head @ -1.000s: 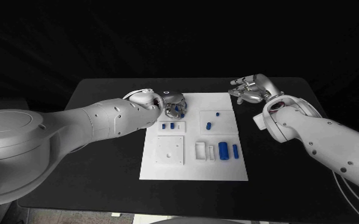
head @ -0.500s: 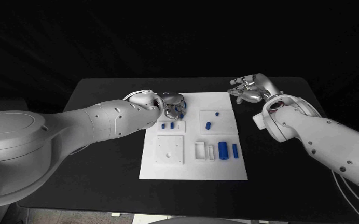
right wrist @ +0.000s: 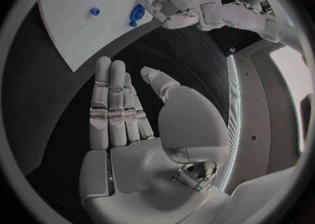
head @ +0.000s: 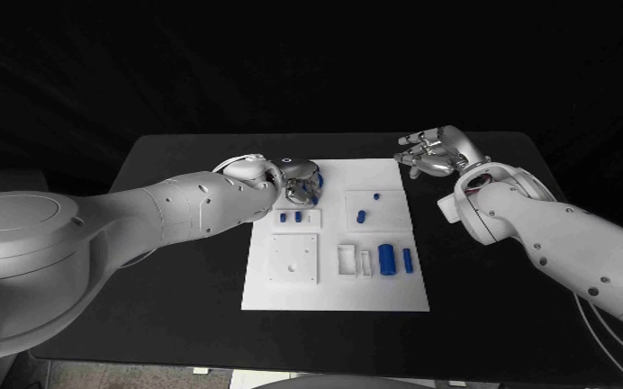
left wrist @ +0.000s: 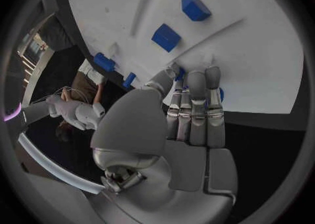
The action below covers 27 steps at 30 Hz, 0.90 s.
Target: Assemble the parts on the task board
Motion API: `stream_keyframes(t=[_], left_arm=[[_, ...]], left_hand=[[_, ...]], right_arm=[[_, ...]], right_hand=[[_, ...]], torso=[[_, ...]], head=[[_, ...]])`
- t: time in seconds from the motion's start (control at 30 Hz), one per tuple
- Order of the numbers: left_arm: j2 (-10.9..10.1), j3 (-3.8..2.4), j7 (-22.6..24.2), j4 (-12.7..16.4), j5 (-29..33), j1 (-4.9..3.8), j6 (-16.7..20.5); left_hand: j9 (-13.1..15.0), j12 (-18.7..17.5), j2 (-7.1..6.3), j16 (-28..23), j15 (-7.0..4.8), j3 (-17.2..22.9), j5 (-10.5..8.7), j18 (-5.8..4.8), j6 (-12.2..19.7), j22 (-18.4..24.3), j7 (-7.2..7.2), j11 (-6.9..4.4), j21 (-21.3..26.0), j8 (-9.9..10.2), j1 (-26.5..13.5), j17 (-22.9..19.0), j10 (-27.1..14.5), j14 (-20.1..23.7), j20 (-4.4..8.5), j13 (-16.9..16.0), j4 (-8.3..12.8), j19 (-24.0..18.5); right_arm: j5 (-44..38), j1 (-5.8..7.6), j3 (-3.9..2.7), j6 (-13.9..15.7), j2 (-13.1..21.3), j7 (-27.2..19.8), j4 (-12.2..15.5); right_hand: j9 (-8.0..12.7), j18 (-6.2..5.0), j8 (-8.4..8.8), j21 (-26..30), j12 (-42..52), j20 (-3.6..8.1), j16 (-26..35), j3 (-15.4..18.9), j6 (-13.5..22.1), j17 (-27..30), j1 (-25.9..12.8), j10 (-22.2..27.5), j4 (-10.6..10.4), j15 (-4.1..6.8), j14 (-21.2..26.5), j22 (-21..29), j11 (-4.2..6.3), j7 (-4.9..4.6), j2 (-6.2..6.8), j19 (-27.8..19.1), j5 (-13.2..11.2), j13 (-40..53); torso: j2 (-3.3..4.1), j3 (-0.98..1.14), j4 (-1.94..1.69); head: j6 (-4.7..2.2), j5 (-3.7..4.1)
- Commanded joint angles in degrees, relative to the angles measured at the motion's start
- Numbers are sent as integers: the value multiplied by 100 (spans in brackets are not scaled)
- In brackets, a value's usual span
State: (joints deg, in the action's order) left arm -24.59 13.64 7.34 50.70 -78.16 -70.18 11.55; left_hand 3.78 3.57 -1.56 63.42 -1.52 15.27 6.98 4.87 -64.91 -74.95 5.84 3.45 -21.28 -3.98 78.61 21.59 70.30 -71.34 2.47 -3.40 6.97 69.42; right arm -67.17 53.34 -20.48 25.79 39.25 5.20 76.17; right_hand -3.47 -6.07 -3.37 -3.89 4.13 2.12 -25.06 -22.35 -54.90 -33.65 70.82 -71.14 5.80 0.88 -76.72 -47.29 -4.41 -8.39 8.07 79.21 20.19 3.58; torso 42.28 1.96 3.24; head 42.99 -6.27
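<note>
The white task board [head: 390, 294] lies mid-table. My left hand [head: 302, 177] hovers over its far left corner, fingers curled together around a small blue part [left wrist: 220, 94] that peeks out beside the fingertips and thumb. Two small blue blocks [head: 290, 217] sit just in front of that hand, seen close as blue blocks [left wrist: 166, 37] in the left wrist view. My right hand [head: 435, 151] hangs off the board's far right corner, fingers straight and apart, holding nothing; the right wrist view shows the right hand [right wrist: 125, 108] over bare black table.
Further parts rest on the board: two small blue pieces [head: 364, 218] right of centre, two blue cylinders [head: 387, 258] lying flat beside a white frame [head: 348, 260], and a square white plate [head: 293, 258]. Black table [head: 169, 308] surrounds the board.
My left hand has shifted slightly over the board's far left corner with its fingers still curled. The right hand has hardly moved.
</note>
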Motion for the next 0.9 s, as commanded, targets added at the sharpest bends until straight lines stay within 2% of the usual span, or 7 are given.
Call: stream_keyframes(t=[0.03,0.23,0.4,0.63,0.9], left_arm=[[17,-2,-41,-21,121,8,-115],[45,-2,-48,-78,158,11,-124],[91,-3,-59,-150,171,62,-71],[126,-3,-66,-255,176,128,-14],[109,-4,7,-262,272,146,86]], left_hand=[[1,-21,129,37,14,38,-207,75,-62,-120,3,-9,-12,31,73,4,59,-57,-4,4,-18,46],[3,-20,174,58,1,34,-219,88,-151,-123,-16,-34,-75,28,87,8,134,-144,5,4,-4,80],[-1,-22,184,73,-8,14,-215,91,-170,-123,-19,-40,-131,35,84,18,149,-198,15,4,30,96],[0,-22,200,95,-15,30,-184,100,-182,-124,-16,-42,-210,34,90,35,166,-231,23,4,85,98],[-2,-27,255,89,-23,137,-161,115,-235,-123,-13,-52,-311,41,89,40,204,-256,30,6,171,60]], right_arm=[[-2,-3,-2,-8,-6,-21,5],[-2,-3,-2,-17,-6,-19,7],[-2,-3,-2,-23,-6,-19,18],[-2,-3,-2,-25,3,-17,34],[-2,-3,-2,-25,3,-17,30]], right_hand=[[-1,-46,-8,-27,-9,-47,12,-2,12,13,-3,54,-38,-42,-5,28,-5,-10,36,5,-4,-5],[-1,-46,-8,-27,-9,-47,12,-2,12,13,-3,54,-38,-42,-5,28,-5,-10,36,5,-4,-5],[-2,-45,-9,-29,-9,-46,10,-3,-6,15,1,50,-38,-41,-3,36,-3,-9,39,6,9,-5],[-2,-45,-9,-29,-9,-46,10,-3,-6,15,1,50,-38,-41,-3,36,-3,-9,39,6,9,-5],[-3,-44,-10,-30,-10,-46,8,2,-15,17,-1,50,-38,-42,-2,43,-4,-8,43,6,17,-5]], torso=[[-3,0,2],[2,2,9],[10,2,21],[7,3,11],[-2,-1,-4]], head=[[1,4],[2,14],[3,28],[16,66],[27,78]])
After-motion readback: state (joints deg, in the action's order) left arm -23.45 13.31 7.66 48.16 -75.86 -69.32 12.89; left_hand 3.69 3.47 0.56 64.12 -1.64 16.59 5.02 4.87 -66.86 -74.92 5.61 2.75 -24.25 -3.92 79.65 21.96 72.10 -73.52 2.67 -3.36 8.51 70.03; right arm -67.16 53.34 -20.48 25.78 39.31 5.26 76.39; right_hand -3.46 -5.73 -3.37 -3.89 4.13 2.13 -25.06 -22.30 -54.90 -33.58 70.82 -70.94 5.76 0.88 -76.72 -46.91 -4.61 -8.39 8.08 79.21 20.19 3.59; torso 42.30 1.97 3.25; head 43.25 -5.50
